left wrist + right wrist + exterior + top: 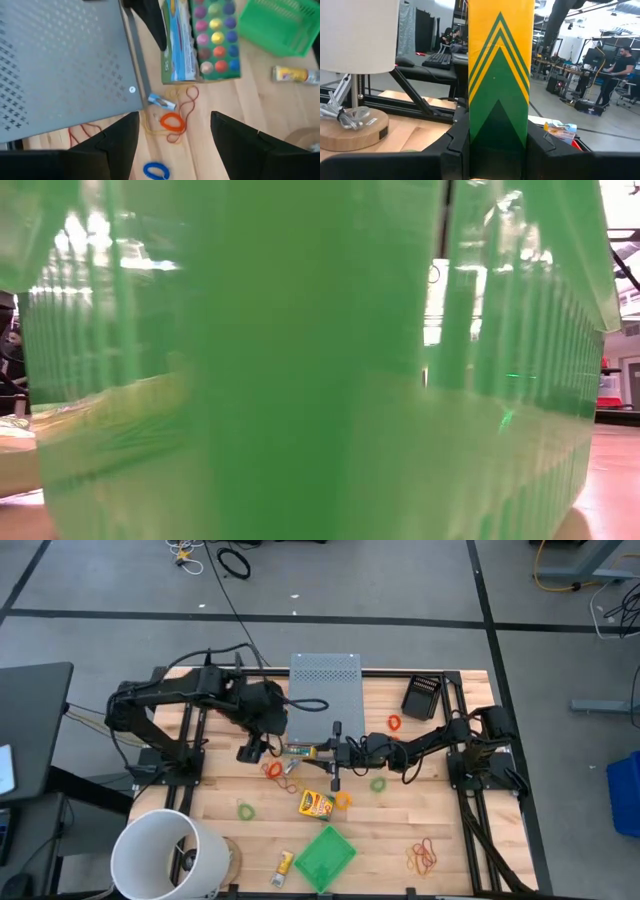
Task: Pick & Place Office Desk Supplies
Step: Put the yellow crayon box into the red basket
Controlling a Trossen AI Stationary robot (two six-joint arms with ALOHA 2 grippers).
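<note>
At the left of the table stood the big white lamp [165, 855], lying outside the work. Next to it, more to the middle, the left gripper [252, 748] hung over the wood just beside the grey perforated box [324, 695]. Its two fingers [117, 142] stood wide apart with nothing between them. Under them lay a small heap of rubber bands [172, 120], orange and yellow, and one blue band [156, 171] nearer. I think the hand was open because it aimed down at these loops, which are thin and flat and need a wide entry.

In the middle, the right gripper [335, 755] was clamped on a yellow and green box [498, 75], holding it upright by its lower end; this seemed a carrying grip, to keep the box clear of the table. A second printed box [316, 804] lay just below it, and the green basket [324, 857] nearer the front edge was probably the goal.

To the right, more bands [424, 857] lay scattered, well apart from both arms, not yet collected.
</note>
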